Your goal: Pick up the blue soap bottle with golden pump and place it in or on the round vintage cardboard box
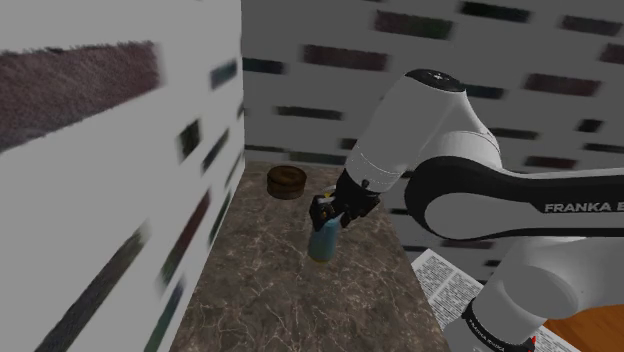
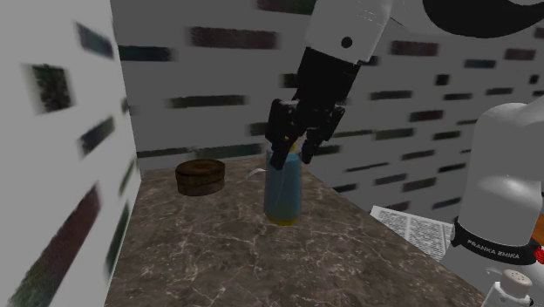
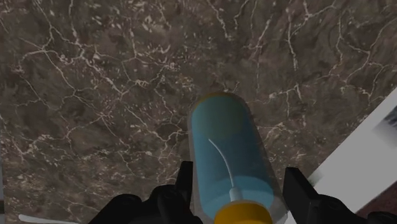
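The blue soap bottle (image 2: pixel 283 194) with a golden pump (image 3: pixel 244 213) stands upright near the middle of the marble counter (image 2: pixel 209 253), its base at or just above the surface. My gripper (image 2: pixel 292 155) comes down over its top, and the black fingers (image 3: pixel 185 184) clasp the bottle's upper body from both sides. In the shoulder view the bottle (image 1: pixel 322 243) hangs under the gripper (image 1: pixel 330 212). The round brown box (image 2: pixel 200 177) sits toward the back wall, to the second exterior view's left of the bottle; it is also seen as a low brown round box (image 1: pixel 287 181).
A tall wall (image 1: pixel 110 180) borders the counter on the shoulder view's left, and a brick-patterned wall (image 2: pixel 218 96) closes the back. The counter edge (image 3: pixel 356 143) runs close beside the bottle. A newspaper (image 2: pixel 410 225) lies below that edge near the robot stand.
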You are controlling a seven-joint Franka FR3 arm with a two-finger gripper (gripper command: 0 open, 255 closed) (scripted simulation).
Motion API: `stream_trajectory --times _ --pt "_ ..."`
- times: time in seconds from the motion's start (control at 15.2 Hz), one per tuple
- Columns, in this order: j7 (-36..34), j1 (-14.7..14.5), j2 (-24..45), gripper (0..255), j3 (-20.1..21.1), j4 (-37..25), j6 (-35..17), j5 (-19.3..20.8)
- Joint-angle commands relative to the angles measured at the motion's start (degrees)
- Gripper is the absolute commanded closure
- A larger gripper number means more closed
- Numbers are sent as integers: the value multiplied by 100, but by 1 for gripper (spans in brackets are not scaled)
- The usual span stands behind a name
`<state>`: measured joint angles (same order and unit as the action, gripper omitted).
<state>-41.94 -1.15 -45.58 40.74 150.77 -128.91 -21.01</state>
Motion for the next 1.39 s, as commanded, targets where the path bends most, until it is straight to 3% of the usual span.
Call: stream_trajectory --times 0.0,0.33,1.32 --pt "30 6 -55 255 -90 -106 165 44" --pt "61 32 -138 255 -249 -391 533 142" --pt "1086 1713 2406 255 -592 -1957 -346 1298"
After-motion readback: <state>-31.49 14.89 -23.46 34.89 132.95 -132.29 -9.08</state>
